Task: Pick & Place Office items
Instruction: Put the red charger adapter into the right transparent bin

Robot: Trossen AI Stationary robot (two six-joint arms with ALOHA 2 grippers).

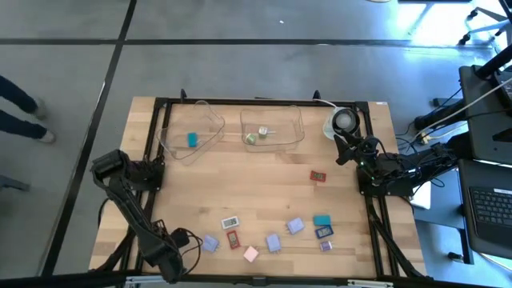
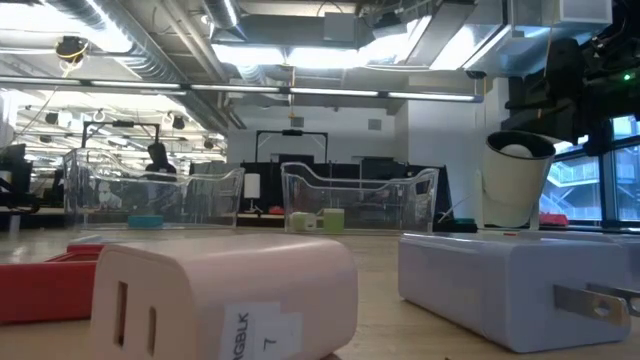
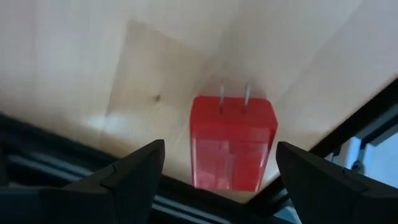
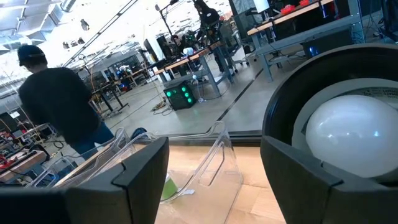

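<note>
A red block (image 3: pixel 231 146) with two metal prongs lies flat on the wooden table (image 1: pixel 264 184), close to the table's black edge frame. My left gripper (image 3: pixel 219 146) points down over it, open, one finger on each side and clear of it. In the high view my left gripper (image 1: pixel 172 262) is at the near left corner and hides that block. More office items lie near the front edge: white (image 1: pixel 230 222), red (image 1: pixel 233 238), lavender (image 1: pixel 210 242), pink (image 1: pixel 250 254) and teal (image 1: pixel 322 218). My right gripper (image 4: pixel 214 149) waits open at the far right.
Two clear trays stand at the far side. The left tray (image 1: pixel 172 132) holds a teal block (image 1: pixel 192 139), and the right tray (image 1: pixel 296 128) holds a green thing (image 1: pixel 252 138). A round white object (image 1: pixel 344 122) sits at the far right corner. A person (image 4: pixel 56 106) stands beyond the table.
</note>
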